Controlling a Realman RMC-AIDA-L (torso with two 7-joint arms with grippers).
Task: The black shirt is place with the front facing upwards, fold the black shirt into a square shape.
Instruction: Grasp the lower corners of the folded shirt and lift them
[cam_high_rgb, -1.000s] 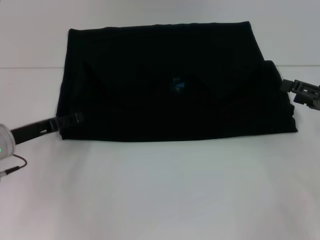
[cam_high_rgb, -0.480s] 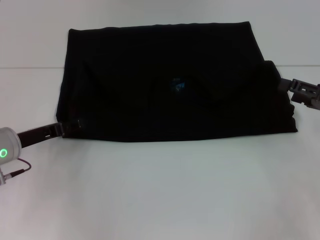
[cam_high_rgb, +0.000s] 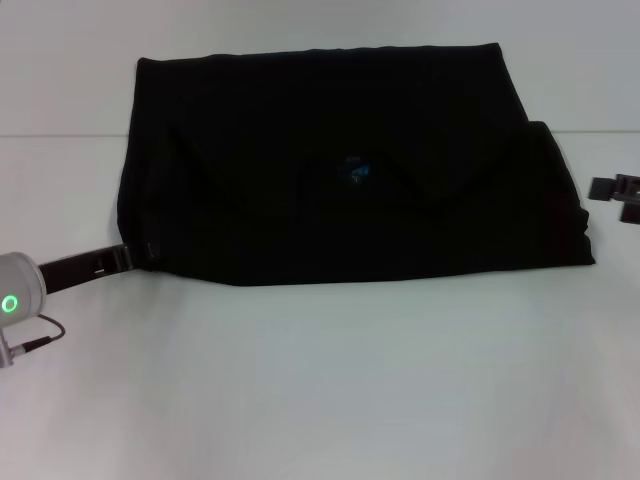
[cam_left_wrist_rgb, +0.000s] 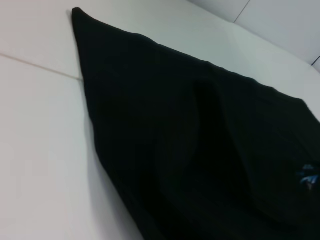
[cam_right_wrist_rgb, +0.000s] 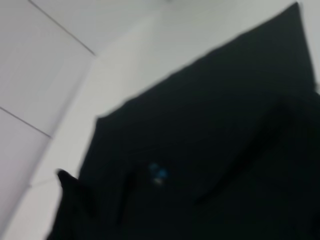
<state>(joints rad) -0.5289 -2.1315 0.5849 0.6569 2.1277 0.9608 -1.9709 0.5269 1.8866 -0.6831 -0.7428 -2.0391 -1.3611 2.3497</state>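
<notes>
The black shirt (cam_high_rgb: 340, 170) lies flat on the white table (cam_high_rgb: 320, 380), folded into a wide rectangle with its sleeves turned in. A small blue neck label (cam_high_rgb: 357, 170) shows near its middle. My left gripper (cam_high_rgb: 135, 255) sits low at the shirt's near-left corner, touching its edge. My right gripper (cam_high_rgb: 605, 188) hangs off the shirt's right edge with a strip of bare table between them. The left wrist view looks along the black shirt (cam_left_wrist_rgb: 200, 140) from its left side. In the right wrist view, the black shirt (cam_right_wrist_rgb: 210, 140) and its label (cam_right_wrist_rgb: 159, 173) fill most of the picture.
A thin seam (cam_high_rgb: 60, 135) runs across the table behind the shirt's left side. Bare white tabletop stretches in front of the shirt and to both sides.
My right gripper has drawn back to the right, off the shirt's right edge. My left gripper has barely moved, still at the near-left corner.
</notes>
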